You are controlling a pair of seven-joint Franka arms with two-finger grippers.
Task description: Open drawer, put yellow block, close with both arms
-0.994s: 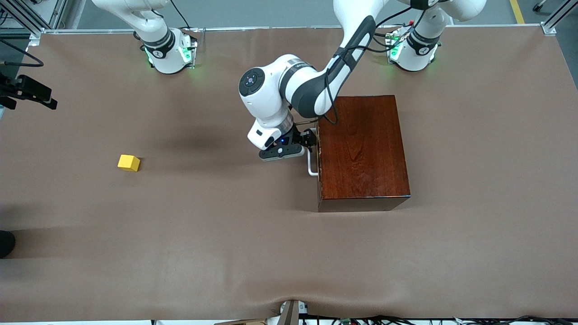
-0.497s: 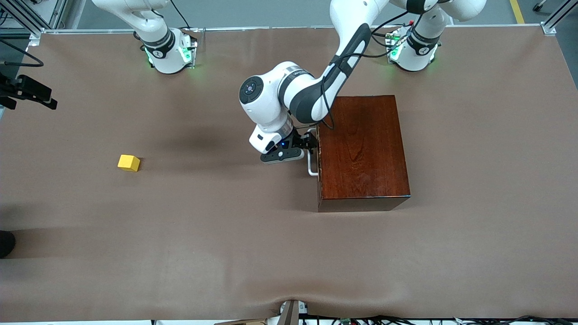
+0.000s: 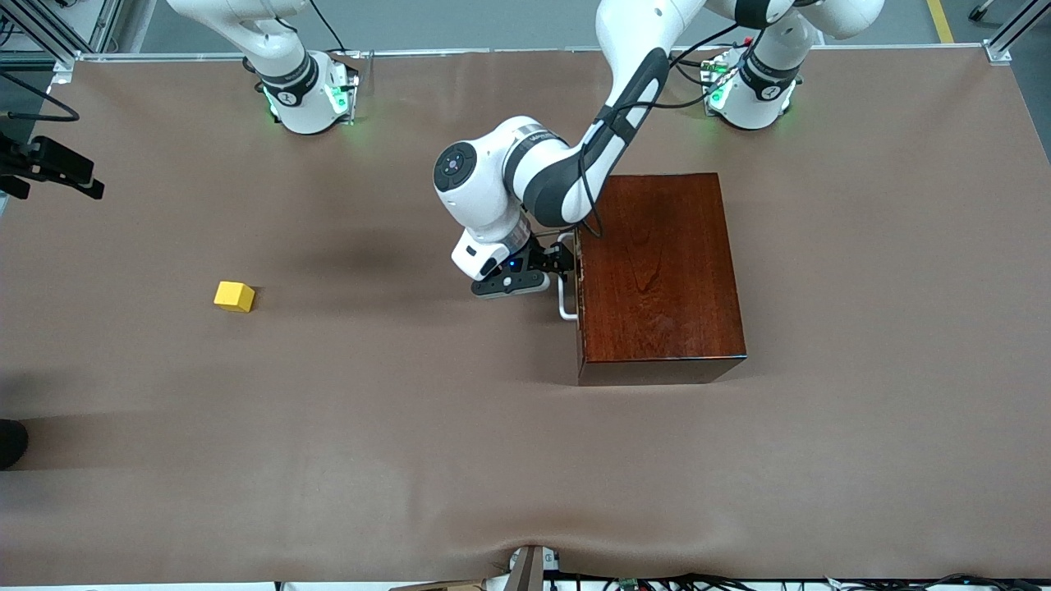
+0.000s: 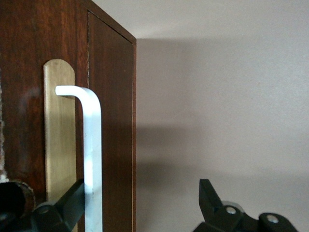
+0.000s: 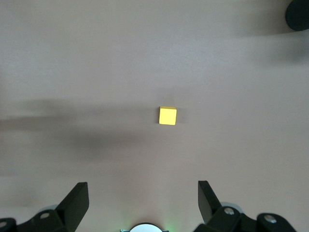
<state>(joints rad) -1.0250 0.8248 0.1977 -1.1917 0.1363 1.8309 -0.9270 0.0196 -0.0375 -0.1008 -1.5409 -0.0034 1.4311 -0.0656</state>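
The dark mahogany box [image 3: 661, 271] stands mid-table with its drawer [image 3: 580, 289] shut. The drawer's white U-shaped handle [image 3: 565, 297] faces the right arm's end of the table. My left gripper [image 3: 564, 263] is open at the handle. In the left wrist view the handle [image 4: 92, 140] stands on a brass plate on the drawer front [image 4: 29, 72], between the left gripper's [image 4: 142, 203] fingers, beside one finger [image 4: 72, 200]. The yellow block [image 3: 234, 296] lies toward the right arm's end. My right gripper [image 5: 142, 203] is open and empty, high over the table, with the block [image 5: 168, 116] far below.
The brown table cover [image 3: 410, 427] is bare around the block and the box. The right arm's green-lit base [image 3: 308, 94] and the left arm's base [image 3: 743, 86] stand at the edge farthest from the front camera. My black right gripper [image 3: 49, 164] overhangs the right arm's end.
The left arm's wrist and elbow have shifted slightly, bringing the left gripper a little closer onto the handle. The box, the drawer and the yellow block have not moved.
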